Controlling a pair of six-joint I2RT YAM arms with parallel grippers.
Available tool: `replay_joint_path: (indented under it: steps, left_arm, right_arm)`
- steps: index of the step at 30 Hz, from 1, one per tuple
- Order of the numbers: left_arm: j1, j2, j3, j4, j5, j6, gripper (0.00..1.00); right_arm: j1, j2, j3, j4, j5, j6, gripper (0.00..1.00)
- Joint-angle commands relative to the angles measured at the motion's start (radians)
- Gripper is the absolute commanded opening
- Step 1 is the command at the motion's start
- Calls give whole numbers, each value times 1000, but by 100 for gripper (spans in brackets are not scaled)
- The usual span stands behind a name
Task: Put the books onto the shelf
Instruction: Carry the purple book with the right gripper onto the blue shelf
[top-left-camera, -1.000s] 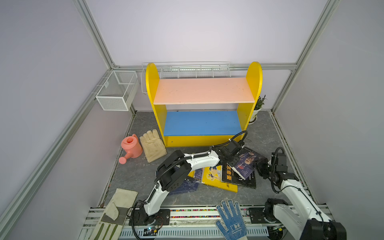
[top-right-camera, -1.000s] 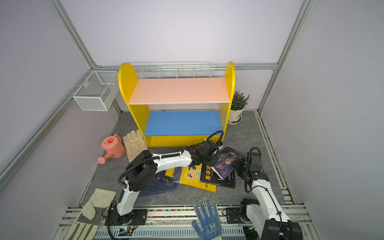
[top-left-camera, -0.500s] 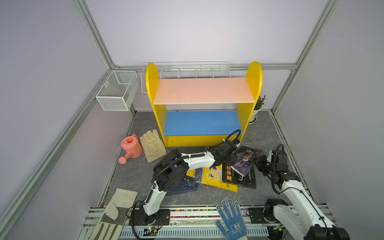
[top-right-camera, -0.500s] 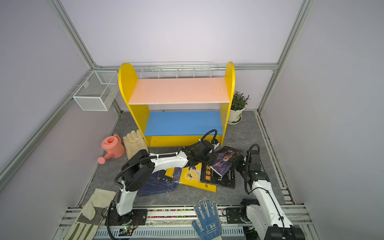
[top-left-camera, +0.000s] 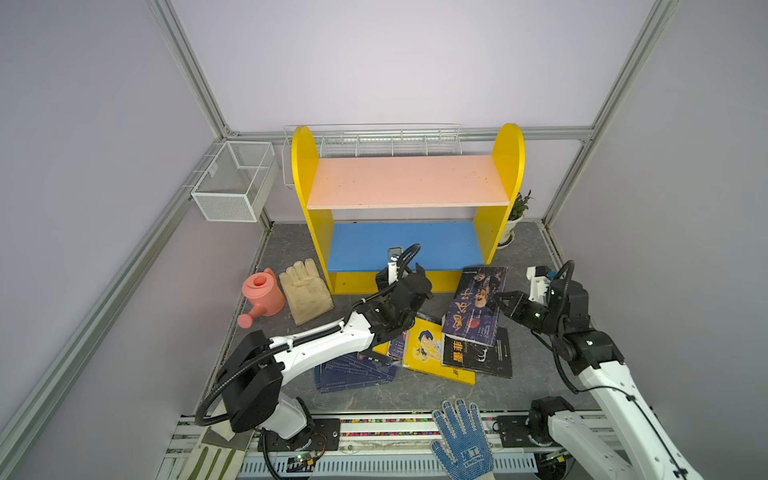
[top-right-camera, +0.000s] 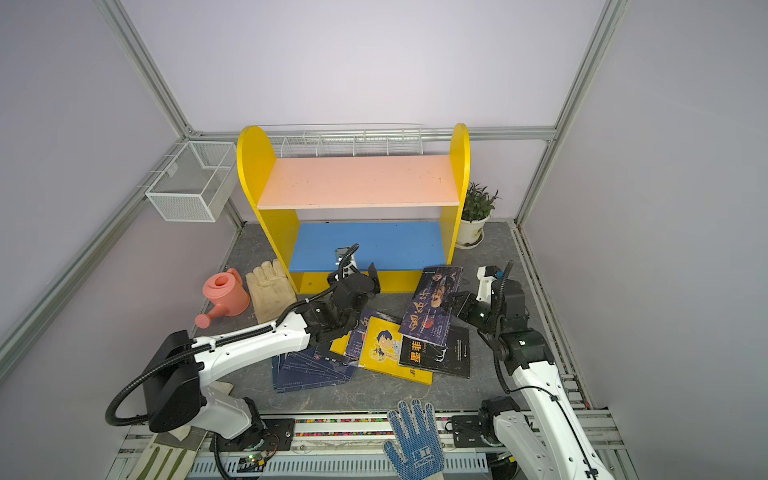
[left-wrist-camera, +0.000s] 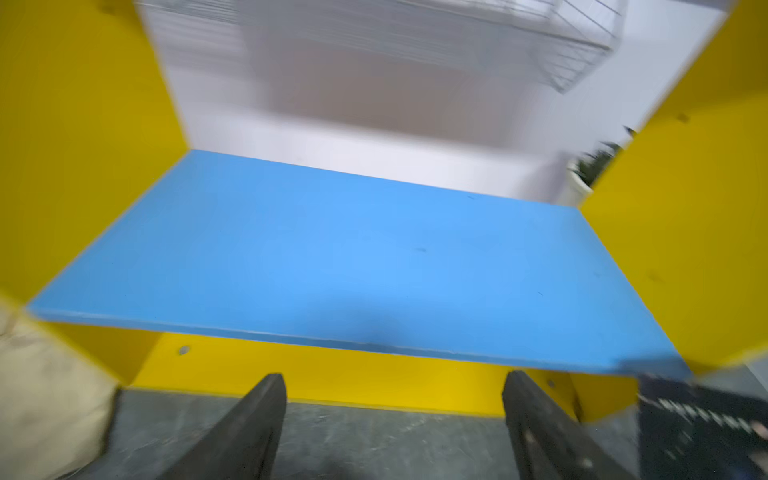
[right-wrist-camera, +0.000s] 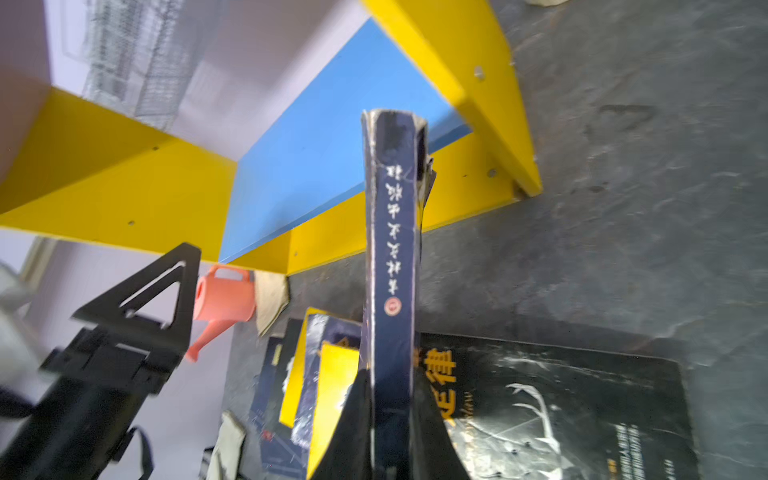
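Blue board (left-wrist-camera: 353, 257) edge faces spread left end effector (left-wrist-camera: 394, 386); right end effector (right-wrist-camera: 390, 399) clamps book (right-wrist-camera: 390, 228) by spine.

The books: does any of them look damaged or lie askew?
Yes. The dark blue book in the right gripper has a frayed spine, torn at its free end. The other books lie in a crooked, overlapping heap on the grey surface before the shelf.
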Motion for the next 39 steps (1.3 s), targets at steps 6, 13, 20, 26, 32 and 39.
replay_joint_path:
  steps: [6,13,20,26,32,39]
  left_arm:
    - [29,-150,-171,-228,-225,-348,83]
    - [29,-188,-167,-305,-231,-352,84]
    - [29,-276,-208,-397,-223,-389,84]
    - [29,-345,-248,-385,-185,-367,84]
    - [29,-417,-303,-209,-69,-191,85]
    - [28,-418,-315,-149,4,-142,86]
  right_arm:
    - [186,134,146,354,28,183,6]
    - [420,271,129,775,561,269,6]
    - [535,435,89,1161,1048,256,6]
    - [539,587,179,1124,1249,299,6]
    - [570,685,267,788,1357,556,8]
    - [588,717,347,249,1306,977,37]
